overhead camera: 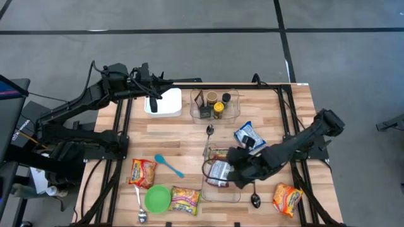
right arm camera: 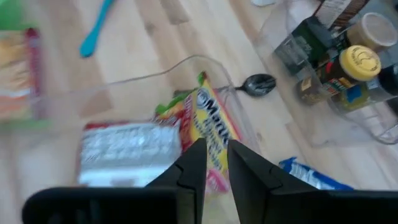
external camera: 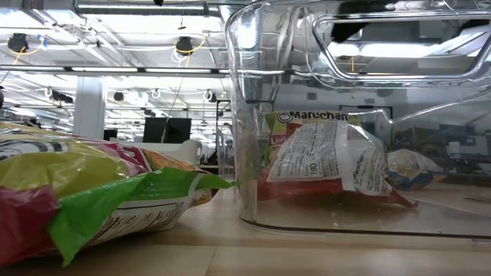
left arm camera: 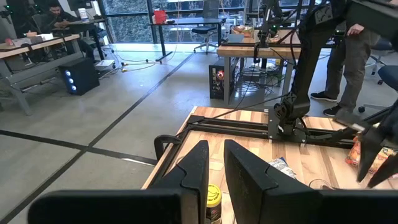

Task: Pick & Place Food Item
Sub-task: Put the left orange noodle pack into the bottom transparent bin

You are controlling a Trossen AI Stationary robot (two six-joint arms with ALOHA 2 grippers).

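Over the clear bin (overhead camera: 221, 186) at the table's five o'clock, right gripper (right arm camera: 211, 155) hovers — fingers narrow, holding nothing — above the ramen packet (right arm camera: 127, 152); left gripper (left arm camera: 216, 171), narrow, waits at eleven o'clock

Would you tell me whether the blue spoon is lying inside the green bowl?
No, in the high view the blue spoon lies on the bare table, apart from the green bowl.

Ramen packet (external camera: 92, 203) — partly hidden by the gripper
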